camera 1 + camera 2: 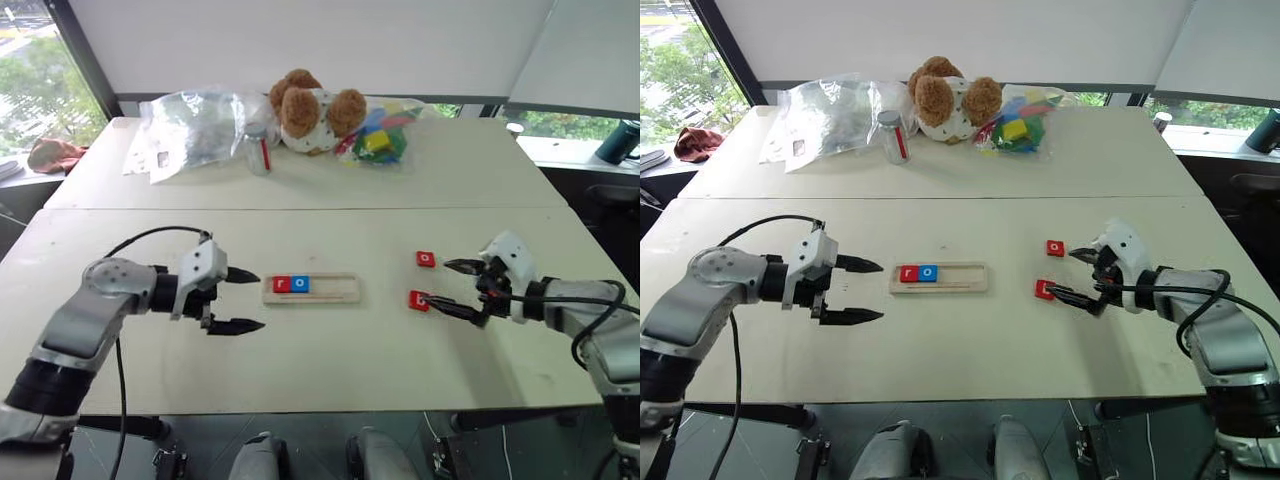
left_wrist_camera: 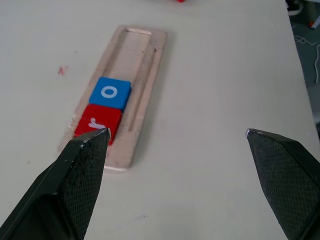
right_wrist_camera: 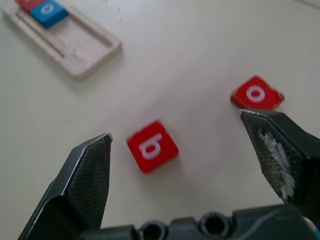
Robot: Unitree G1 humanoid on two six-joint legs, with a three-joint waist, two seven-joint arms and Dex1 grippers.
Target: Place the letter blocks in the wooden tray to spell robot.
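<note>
The wooden tray (image 1: 311, 289) lies at the middle of the near table, holding a red "r" block (image 2: 98, 123) and a blue "o" block (image 2: 110, 93) side by side at its left end. My left gripper (image 1: 241, 300) hovers open just left of the tray, empty. Two loose red letter blocks lie to the tray's right: a "b" block (image 3: 152, 146) and an "o" block (image 3: 256, 93). My right gripper (image 1: 452, 287) is open and empty beside them, with its fingertips close to the "b" block (image 1: 418, 300) and right of the "o" block (image 1: 426, 259).
On the far table sit a teddy bear (image 1: 312, 107), a crumpled clear plastic bag (image 1: 192, 128), a small clear jar (image 1: 258, 150) and a clear bag of coloured toys (image 1: 380, 138). A seam between the two tables runs across behind the tray. A dark cup (image 1: 620, 142) stands at the far right.
</note>
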